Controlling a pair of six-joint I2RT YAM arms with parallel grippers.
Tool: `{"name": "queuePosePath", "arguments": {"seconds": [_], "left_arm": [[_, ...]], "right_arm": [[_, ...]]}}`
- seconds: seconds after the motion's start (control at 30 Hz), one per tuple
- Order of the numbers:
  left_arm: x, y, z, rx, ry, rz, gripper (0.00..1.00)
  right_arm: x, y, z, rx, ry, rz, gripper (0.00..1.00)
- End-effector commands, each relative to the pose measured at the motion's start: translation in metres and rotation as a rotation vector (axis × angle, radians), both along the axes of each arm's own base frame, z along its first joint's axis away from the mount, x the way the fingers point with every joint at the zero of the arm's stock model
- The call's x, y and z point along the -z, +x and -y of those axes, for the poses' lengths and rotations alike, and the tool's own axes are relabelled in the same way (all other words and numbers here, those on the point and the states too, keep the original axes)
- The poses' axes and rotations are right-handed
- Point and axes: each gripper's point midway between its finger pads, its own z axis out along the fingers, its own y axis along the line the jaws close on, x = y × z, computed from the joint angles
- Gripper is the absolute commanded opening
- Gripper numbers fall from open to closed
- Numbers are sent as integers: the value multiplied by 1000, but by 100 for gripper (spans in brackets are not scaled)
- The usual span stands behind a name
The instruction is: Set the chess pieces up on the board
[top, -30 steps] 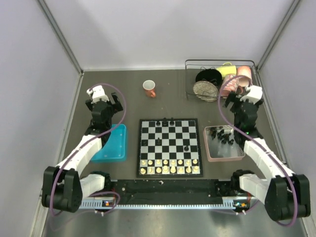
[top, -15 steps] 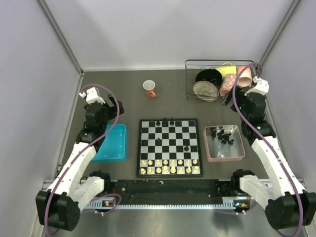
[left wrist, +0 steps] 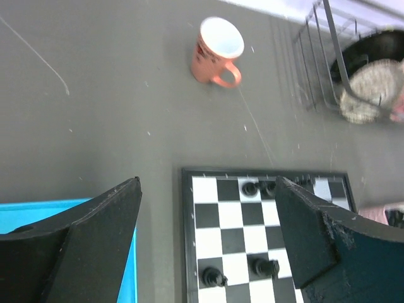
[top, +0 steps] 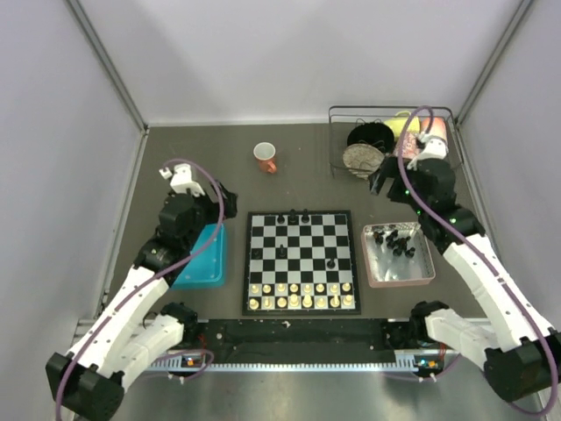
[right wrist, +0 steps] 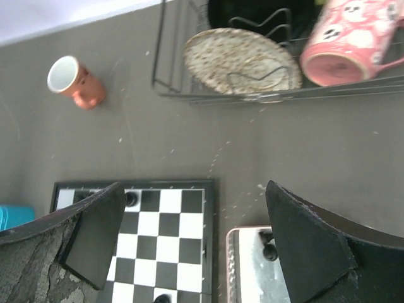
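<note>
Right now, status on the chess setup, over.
Left fingers, right fingers open, empty. Most black pieces in pink tray; a few on board. Nothing blocking board.

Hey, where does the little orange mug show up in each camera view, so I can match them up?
Top external: the orange mug stands beyond the board, past the left part of its far edge.
Left wrist: upper middle, above the board.
Right wrist: upper left, above the board.
Shared landmark: the board's far edge, facing the mug in all three.
</note>
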Motion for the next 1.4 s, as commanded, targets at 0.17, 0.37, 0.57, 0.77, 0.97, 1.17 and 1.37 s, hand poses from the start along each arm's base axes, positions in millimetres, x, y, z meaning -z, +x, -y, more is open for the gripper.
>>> {"name": "queuePosePath", "arguments": {"seconds": [0.17, 0.37, 0.57, 0.77, 0.97, 1.17, 1.37], "left_arm": [[27, -37, 25, 15, 160, -87, 89], [46, -49, 32, 70, 156, -118, 90], [45, -55, 28, 85, 164, -103, 91], [47, -59, 32, 112, 149, -102, 91], [50, -62, 34, 126, 144, -105, 90], [50, -63, 34, 127, 139, -98, 89], [50, -64, 34, 129, 134, -96, 89]], "right_arm": [[41, -37, -24, 20, -26, -141, 91], [86, -54, 9, 126, -87, -306, 86], [118, -55, 34, 171, -67, -421, 76], [146, -67, 47, 266, -44, -527, 60], [166, -78, 52, 320, -19, -591, 42], [179, -89, 57, 371, -8, -633, 42], [189, -96, 63, 425, -13, -659, 43]]}}
